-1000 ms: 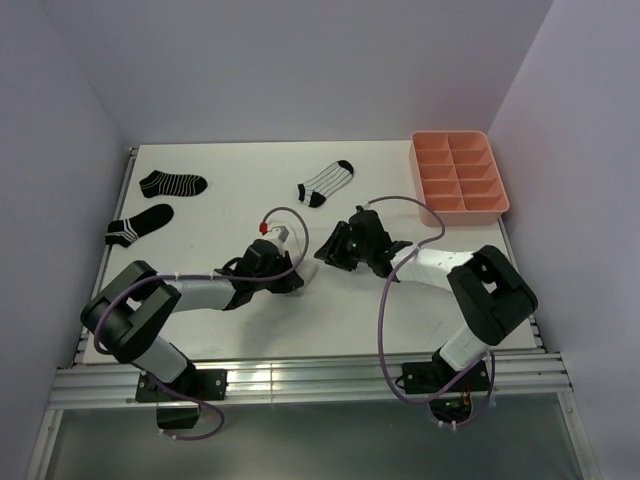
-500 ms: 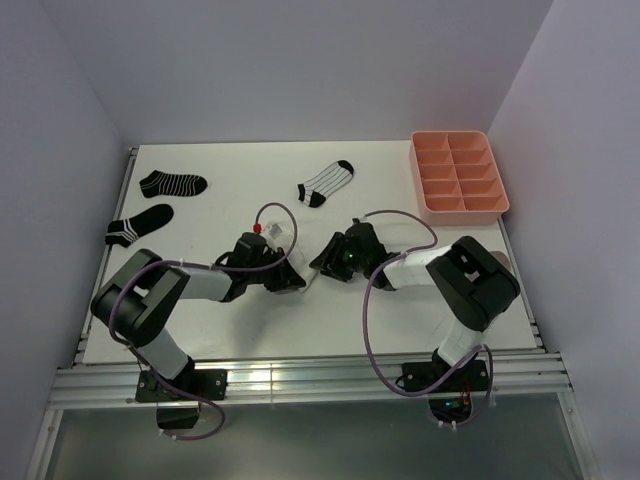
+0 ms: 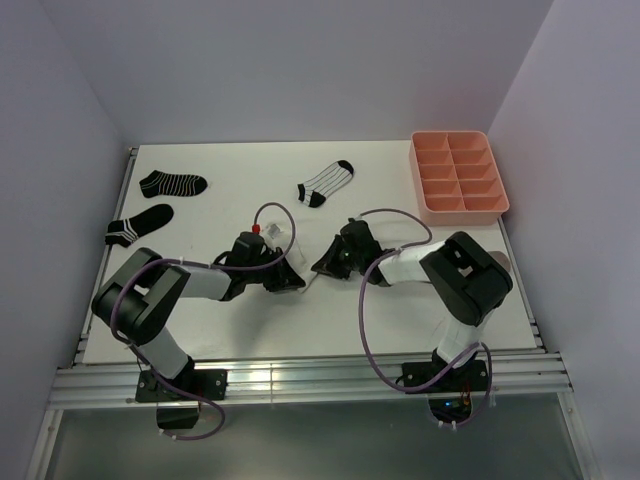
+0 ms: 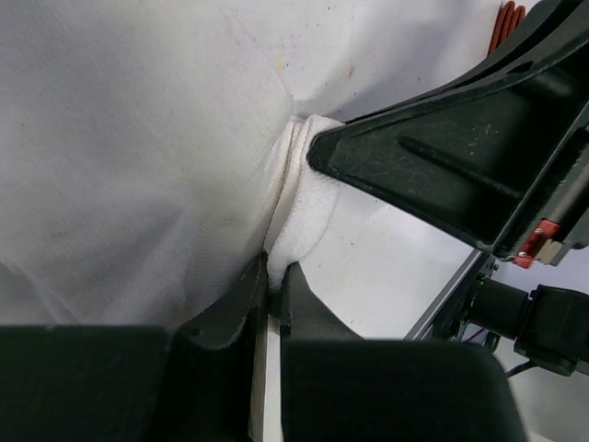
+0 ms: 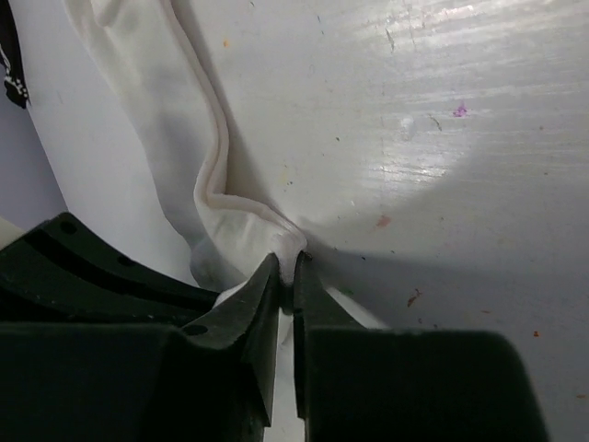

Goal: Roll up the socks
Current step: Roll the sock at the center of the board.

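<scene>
The plain white sock [image 4: 304, 203] lies on the table between my two grippers, bunched into a fold; it also shows in the right wrist view [image 5: 221, 184] and barely in the top view [image 3: 309, 281]. My left gripper [image 3: 293, 281] [image 4: 274, 272] is shut on one edge of it. My right gripper [image 3: 321, 266] [image 5: 291, 265] is shut on a ridge of the same sock, tip to tip with the left. The white thin-striped sock [image 3: 326, 182] lies at the back middle. Two black striped socks [image 3: 172, 183] [image 3: 138, 224] lie at the far left. A taupe bit with a red edge [image 3: 272, 233] shows behind my right arm.
A pink tray [image 3: 493, 205] with several compartments stands at the back right. Grey walls close the table on the left, back and right. The right gripper's black finger [image 4: 442, 175] fills the upper right of the left wrist view.
My right gripper has moved left and nearer, closing up against the left gripper over the white sock. The left arm's elbow has swung inward. The other socks have not moved.
</scene>
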Controlling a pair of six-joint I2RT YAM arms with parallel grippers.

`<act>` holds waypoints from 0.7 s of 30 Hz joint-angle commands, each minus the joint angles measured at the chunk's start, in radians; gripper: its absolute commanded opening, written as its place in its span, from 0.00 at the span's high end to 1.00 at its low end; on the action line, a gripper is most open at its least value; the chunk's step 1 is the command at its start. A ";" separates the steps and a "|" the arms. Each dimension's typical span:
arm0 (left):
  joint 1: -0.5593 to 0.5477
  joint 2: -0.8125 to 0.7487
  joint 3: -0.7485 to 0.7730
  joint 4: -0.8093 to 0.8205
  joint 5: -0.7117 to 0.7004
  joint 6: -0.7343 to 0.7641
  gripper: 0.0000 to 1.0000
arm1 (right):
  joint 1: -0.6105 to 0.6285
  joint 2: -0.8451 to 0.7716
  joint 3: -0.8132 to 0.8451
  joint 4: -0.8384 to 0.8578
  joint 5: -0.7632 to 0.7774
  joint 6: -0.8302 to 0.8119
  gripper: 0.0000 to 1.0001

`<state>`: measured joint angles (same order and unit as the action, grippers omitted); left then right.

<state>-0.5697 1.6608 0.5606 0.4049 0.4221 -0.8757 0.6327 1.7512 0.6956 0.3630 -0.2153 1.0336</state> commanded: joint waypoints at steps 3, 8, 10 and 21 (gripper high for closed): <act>0.002 0.008 -0.002 -0.136 -0.055 0.055 0.98 | 0.016 -0.004 0.119 -0.238 0.068 -0.078 1.00; -0.005 -0.048 0.025 -0.199 -0.115 0.104 0.69 | 0.021 0.004 0.255 -0.477 0.132 -0.112 1.00; -0.013 -0.073 0.041 -0.245 -0.170 0.132 0.63 | 0.022 0.016 0.300 -0.542 0.155 -0.129 1.00; -0.199 -0.271 0.091 -0.334 -0.597 0.314 0.38 | 0.028 0.132 0.527 -0.837 0.179 -0.171 1.00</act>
<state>-0.7143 1.4483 0.6186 0.0975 0.0196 -0.6670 0.6567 1.8645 1.1656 -0.3473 -0.0807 0.8894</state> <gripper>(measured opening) 0.615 0.029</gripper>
